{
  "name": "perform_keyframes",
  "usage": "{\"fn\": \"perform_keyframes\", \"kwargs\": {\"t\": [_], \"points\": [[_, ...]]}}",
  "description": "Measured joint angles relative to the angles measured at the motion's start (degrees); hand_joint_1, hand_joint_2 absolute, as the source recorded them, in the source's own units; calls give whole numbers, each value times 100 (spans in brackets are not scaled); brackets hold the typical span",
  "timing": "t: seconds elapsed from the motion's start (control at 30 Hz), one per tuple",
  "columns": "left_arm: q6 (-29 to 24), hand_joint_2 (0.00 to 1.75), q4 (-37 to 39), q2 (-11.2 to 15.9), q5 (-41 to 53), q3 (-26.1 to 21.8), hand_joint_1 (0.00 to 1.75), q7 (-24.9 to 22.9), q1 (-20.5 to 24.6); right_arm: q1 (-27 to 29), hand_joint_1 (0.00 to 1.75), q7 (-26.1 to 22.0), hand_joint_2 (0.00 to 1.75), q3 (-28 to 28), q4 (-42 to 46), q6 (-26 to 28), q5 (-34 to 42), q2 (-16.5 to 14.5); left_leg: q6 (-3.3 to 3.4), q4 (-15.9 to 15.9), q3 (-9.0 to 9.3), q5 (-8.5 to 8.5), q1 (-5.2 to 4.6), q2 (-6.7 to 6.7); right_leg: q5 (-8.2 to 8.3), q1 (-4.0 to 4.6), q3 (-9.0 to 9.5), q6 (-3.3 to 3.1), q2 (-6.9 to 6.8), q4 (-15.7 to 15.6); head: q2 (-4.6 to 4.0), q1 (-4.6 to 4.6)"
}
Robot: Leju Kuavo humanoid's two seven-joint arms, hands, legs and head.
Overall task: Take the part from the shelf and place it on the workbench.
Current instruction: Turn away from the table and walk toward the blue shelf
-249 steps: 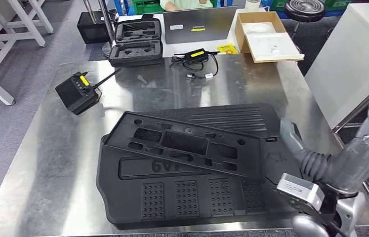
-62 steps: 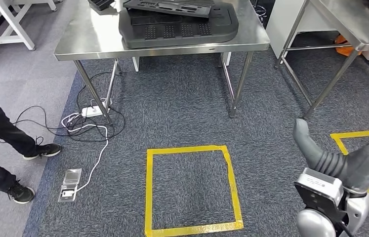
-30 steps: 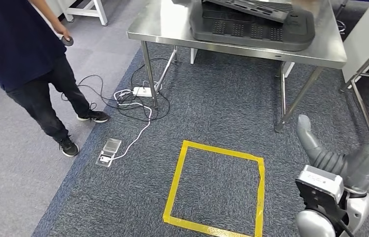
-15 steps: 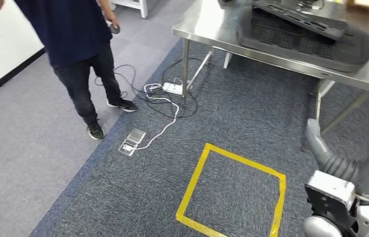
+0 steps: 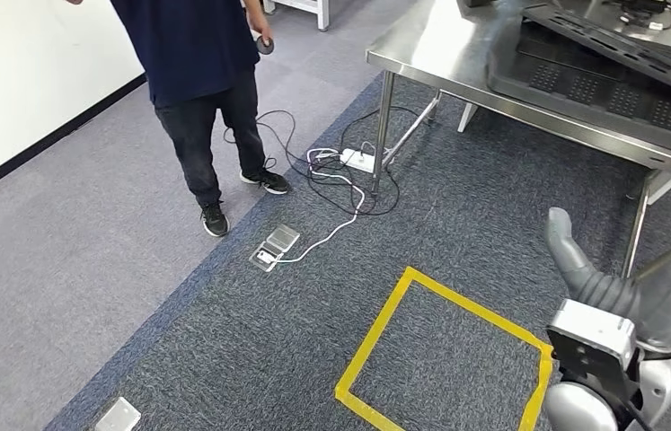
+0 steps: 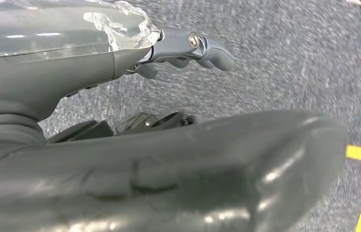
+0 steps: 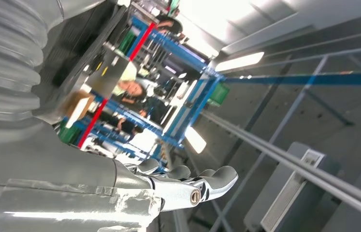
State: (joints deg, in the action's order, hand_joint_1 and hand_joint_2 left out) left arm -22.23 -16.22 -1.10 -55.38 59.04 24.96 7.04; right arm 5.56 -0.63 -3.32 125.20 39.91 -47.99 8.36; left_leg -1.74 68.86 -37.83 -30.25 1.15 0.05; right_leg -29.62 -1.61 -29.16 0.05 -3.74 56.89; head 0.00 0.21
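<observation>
Far right: black moulded plastic part (image 5: 619,63) lies flat on the steel workbench (image 5: 439,54), atop a larger black ribbed tray (image 5: 583,94). Right hand (image 7: 188,186) raised, fingers stretched apart, empty. Left hand (image 6: 188,46) over grey carpet (image 5: 295,341), fingers loose, grasping nothing. Yellow tape square (image 5: 376,346) near right. Person in dark clothes (image 5: 197,63) stands far left.

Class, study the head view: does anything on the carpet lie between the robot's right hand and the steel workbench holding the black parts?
Nothing visible does. The right hand hangs beside the workbench; bare carpet lies between. The cables and person are off to the side.
</observation>
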Motion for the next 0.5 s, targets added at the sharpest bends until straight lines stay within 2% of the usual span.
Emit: {"fn": "perform_keyframes", "kwargs": {"t": [0.07,0.1,0.13,0.2,0.23,0.27,0.33,0.37,0.4,0.43,0.47,0.5], "points": [[-2,0,0,-1,-1,0,0,0,11,-18,0,4,175,0,0,0,4,13,30,-699,352,242,-14,220,-41,12,24,63,-110,20,0,-37],[-2,0,0,-2,-2,0,0,0,17,-28,0,1,175,-2,0,0,7,17,68,-892,436,279,-31,290,-60,26,38,100,-154,26,0,-37],[-3,0,1,-3,-4,0,0,0,19,-38,0,-4,175,-4,0,0,9,20,111,-968,453,267,-50,317,-73,40,53,134,-199,23,0,-31],[-13,0,2,-4,-11,0,0,0,3,-58,0,-15,175,-8,0,0,18,23,208,-993,439,279,-63,206,-92,33,93,201,-259,3,0,-3],[-19,0,2,-4,-14,0,0,1,-4,-65,0,-20,175,-10,0,0,24,27,250,-1014,440,293,-61,158,-140,20,95,229,-197,36,0,6],[-23,0,2,-4,-16,0,0,2,-5,-69,0,-25,175,-12,-1,0,29,35,292,-1035,442,313,-57,110,-249,8,47,248,-78,168,0,21],[-26,0,2,-4,-17,0,0,4,13,-68,0,-32,175,-15,-2,0,36,50,354,-1056,438,336,-64,14,-615,12,-227,244,208,775,0,84],[-26,0,2,-4,-17,0,0,4,21,-65,0,-33,175,-15,-5,0,37,55,372,-1056,432,340,-78,-42,-794,22,-420,231,282,1169,0,123],[-26,0,2,-4,-17,0,0,4,26,-62,0,-33,175,-15,-9,0,38,56,383,-1055,430,341,-93,-105,-889,34,-580,216,317,1481,0,159],[-26,0,3,-4,-16,0,0,3,26,-61,0,-33,175,-15,-13,0,37,56,387,-1053,431,341,-108,-174,-870,45,-666,198,335,1621,0,188],[-26,0,3,-4,-16,0,0,3,25,-61,0,-33,175,-15,-16,0,33,57,389,-1051,436,342,-120,-247,-737,55,-649,172,354,1538,0,209],[-26,0,4,-4,-16,0,0,2,26,-61,0,-33,175,-15,-17,0,27,60,389,-1048,445,342,-128,-321,-521,67,-540,138,397,1259,0,227]]}}
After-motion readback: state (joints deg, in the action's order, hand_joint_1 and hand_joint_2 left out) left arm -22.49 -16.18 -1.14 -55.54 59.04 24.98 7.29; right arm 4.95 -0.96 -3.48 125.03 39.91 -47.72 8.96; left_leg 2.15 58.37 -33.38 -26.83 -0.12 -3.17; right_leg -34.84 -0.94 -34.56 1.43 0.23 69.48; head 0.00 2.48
